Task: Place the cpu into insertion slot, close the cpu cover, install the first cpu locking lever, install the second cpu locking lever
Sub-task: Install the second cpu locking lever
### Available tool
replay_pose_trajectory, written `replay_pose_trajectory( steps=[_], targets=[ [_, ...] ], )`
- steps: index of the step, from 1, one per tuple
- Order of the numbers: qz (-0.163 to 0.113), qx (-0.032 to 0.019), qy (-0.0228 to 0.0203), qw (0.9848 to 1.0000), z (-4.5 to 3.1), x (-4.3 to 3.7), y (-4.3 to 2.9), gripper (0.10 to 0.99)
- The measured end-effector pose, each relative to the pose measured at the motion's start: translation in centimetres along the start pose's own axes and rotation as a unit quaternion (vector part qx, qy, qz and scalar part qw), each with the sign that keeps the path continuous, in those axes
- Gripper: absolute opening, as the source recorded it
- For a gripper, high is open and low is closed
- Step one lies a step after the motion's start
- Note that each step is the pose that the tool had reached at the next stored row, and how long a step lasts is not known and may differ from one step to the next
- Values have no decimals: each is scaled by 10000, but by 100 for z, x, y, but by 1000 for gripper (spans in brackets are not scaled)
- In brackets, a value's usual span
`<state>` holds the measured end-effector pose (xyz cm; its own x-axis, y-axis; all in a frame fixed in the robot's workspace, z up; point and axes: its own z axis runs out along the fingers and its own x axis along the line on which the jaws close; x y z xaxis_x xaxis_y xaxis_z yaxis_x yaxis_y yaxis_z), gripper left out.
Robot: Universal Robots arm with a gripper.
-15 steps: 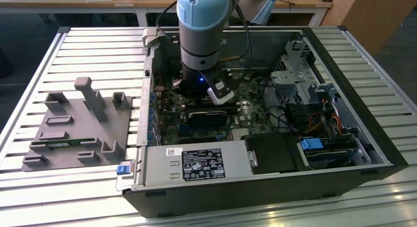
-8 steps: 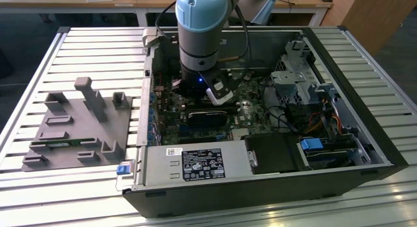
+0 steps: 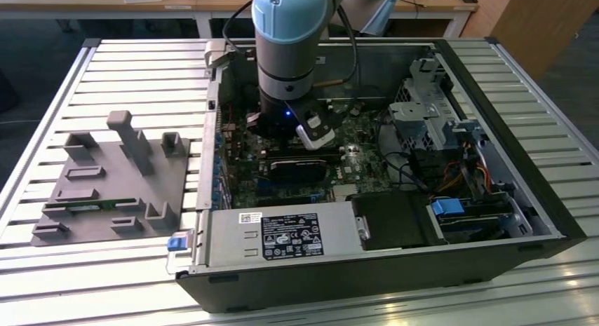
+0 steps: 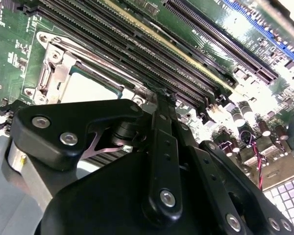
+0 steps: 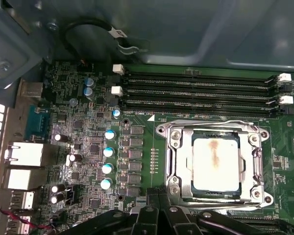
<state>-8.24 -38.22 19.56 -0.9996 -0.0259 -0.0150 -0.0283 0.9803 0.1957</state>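
The cpu (image 5: 216, 164) is lying flat in the insertion slot (image 5: 183, 174) on the green motherboard (image 5: 78, 161), with its dull metal top facing up toward the camera. The chip is near-square, so no long axis is standing out; its edges are running parallel to the four long black memory slots (image 5: 201, 90) beside the socket. The cpu cover (image 5: 174, 147) is sitting down over the chip, framing it on all sides, with the metal top showing through the cut-out centre. A brownish smear is marking the middle of the chip's top.

In the first wrist view the gripper (image 5: 159, 198) is reaching in at the socket edge opposite the memory slots, just beside the cover frame and apart from the chip's top. Its two black fingers (image 5: 152, 208) are lying pressed together with nothing between them. In the second wrist view the fingertip (image 4: 161, 100) is appearing to touch the cover's edge next to a thin wire lever, though contact is hard to confirm there.

In the exterior view the arm (image 3: 285, 52) is standing upright inside the open computer case (image 3: 524, 221), which is lying on a slatted metal table (image 3: 112, 66). A grey fixture tray (image 3: 112, 179) is resting well apart, at the exterior view's left.
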Motion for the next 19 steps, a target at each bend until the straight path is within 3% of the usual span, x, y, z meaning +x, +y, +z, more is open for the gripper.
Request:
replay_pose_trajectory(
  steps=[19],
  targets=[
    [11,-2,-2,10000,-100,-2,20,106]
  ],
)
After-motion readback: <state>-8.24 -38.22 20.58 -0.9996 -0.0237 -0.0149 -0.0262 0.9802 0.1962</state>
